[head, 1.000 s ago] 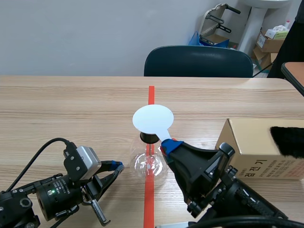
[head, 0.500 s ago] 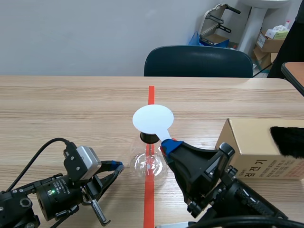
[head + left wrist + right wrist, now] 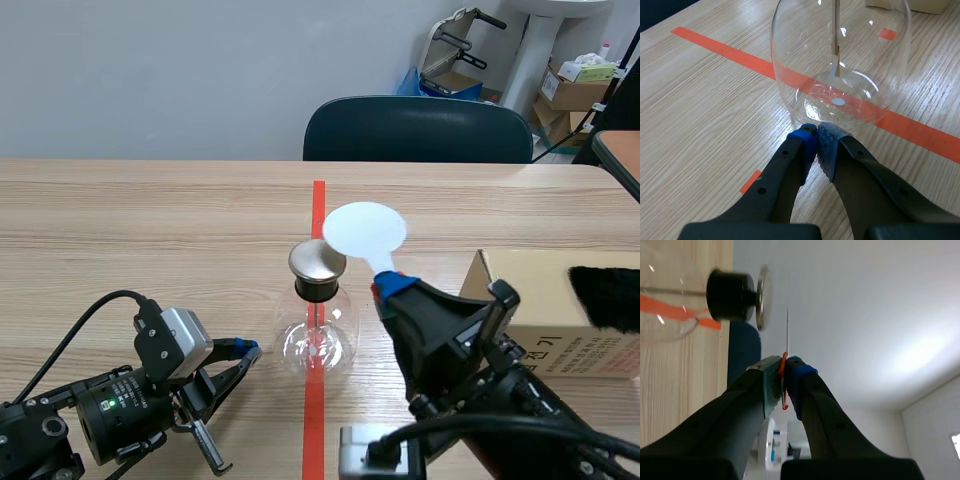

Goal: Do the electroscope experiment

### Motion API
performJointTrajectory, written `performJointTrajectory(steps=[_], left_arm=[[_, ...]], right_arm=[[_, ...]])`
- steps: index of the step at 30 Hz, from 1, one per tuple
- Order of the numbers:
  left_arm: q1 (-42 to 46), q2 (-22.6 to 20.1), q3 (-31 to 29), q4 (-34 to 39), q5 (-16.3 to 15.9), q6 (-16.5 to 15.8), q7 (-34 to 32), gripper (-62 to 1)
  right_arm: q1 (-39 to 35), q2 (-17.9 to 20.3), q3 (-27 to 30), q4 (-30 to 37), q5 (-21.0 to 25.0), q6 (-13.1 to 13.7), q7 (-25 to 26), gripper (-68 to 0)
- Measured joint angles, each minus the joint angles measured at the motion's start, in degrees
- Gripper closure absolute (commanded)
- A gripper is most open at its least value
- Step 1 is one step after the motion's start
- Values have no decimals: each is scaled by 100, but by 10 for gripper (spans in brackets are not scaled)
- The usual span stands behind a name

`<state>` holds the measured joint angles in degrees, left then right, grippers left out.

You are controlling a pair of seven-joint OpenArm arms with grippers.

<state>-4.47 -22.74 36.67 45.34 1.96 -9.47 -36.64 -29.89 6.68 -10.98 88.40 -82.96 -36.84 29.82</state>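
R end effector [image 3: 388, 287] clamps white paddle [image 3: 365, 231] near flask [image 3: 316, 343] cap [image 3: 317, 261], not touching, prob. to charge it | L end effector [image 3: 815, 144] closed on nothing, tips just left of flask, not touching it

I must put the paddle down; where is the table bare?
Bare wood lies beyond the clear glass flask toward the dark chair, and left of the red tape line. Crowded between flask and brown cardboard box, where the right gripper holds the white round paddle.

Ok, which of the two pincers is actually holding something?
The right pincer: it is shut on the stem of the white disc, raised beside the metal cap. The left pincer is shut on nothing, tips by the glass flask.
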Motion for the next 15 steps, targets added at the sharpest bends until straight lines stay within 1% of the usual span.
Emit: performJointTrajectory(steps=[8,12,15], left_arm=[[0,0,0,0,0,0,0,-41],[0,0,0,0,0,0,0,-41],[0,0,0,0,0,0,0,-41]], right_arm=[[0,2,0,0,13,0,-1655,-11],[0,0,0,0,26,0,-2223,-11],[0,0,0,0,26,0,-2465,-11]])
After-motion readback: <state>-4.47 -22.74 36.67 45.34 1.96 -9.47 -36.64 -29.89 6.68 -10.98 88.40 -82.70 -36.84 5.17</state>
